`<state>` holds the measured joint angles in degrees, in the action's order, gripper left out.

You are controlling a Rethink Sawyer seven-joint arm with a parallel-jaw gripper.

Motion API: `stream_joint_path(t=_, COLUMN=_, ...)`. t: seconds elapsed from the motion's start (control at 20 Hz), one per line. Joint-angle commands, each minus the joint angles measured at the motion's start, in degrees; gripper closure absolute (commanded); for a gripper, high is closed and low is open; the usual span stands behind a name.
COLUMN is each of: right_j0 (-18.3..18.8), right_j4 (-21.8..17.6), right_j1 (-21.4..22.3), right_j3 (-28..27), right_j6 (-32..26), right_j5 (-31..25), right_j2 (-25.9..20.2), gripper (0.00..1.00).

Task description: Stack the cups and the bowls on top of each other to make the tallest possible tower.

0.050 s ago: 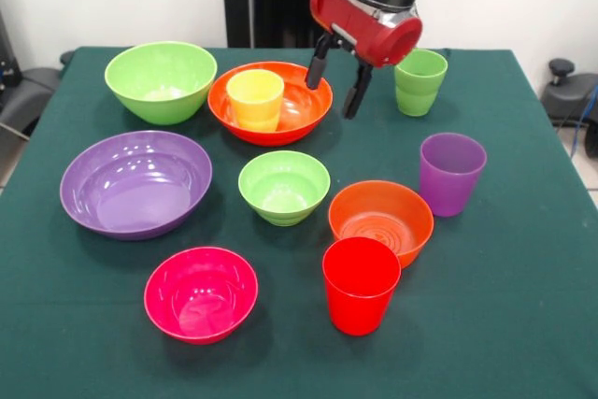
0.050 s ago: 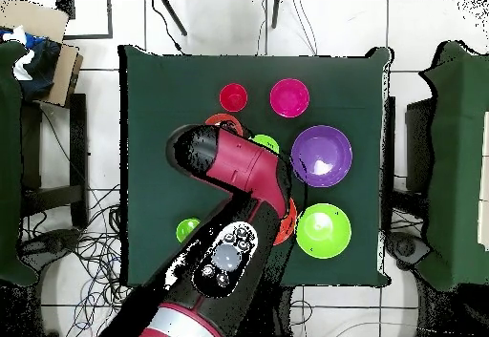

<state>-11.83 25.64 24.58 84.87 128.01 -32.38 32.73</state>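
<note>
Ten glossy plastic pieces, light, stiff, likely slippery. Yellow cup (image 1: 255, 98) stands in the large orange bowl (image 1: 299, 111); rest scattered on the surface (image 1: 523, 277). Gripper (image 1: 337, 83) hangs open, empty, beside that bowl's rim. Best grip: cup rims.

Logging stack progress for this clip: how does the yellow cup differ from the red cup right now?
The yellow cup stands inside the large orange bowl; the red cup stands directly on the table. The yellow cup is at the far side beside the open gripper; the red cup sits near the front. Both are upright and empty.
</note>
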Motion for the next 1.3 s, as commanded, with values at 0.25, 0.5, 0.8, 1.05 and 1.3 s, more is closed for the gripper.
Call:
stream_joint_path(t=0.25, right_j0=1.13, right_j4=1.1, right_j1=-4.99, right_j3=-2.2, right_j6=12.55, right_j5=1.16, right_j2=-3.99, gripper=0.0)
stream_joint_path(t=0.5, right_j0=0.26, right_j4=1.6, right_j1=-4.95, right_j3=-3.22, right_j6=13.81, right_j5=-0.55, right_j2=-3.44, gripper=0.0)
stream_joint_path(t=0.8, right_j0=-1.06, right_j4=2.19, right_j1=-4.11, right_j3=-5.18, right_j6=16.03, right_j5=-5.41, right_j2=-2.67, gripper=0.0)
stream_joint_path(t=1.05, right_j0=-1.64, right_j4=2.63, right_j1=-4.18, right_j3=-7.76, right_j6=18.31, right_j5=-8.95, right_j2=-2.05, gripper=0.0)
stream_joint_path(t=1.3, right_j0=-1.77, right_j4=2.94, right_j1=-4.92, right_j3=-10.17, right_j6=20.26, right_j5=-10.33, right_j2=-1.67, gripper=0.0)
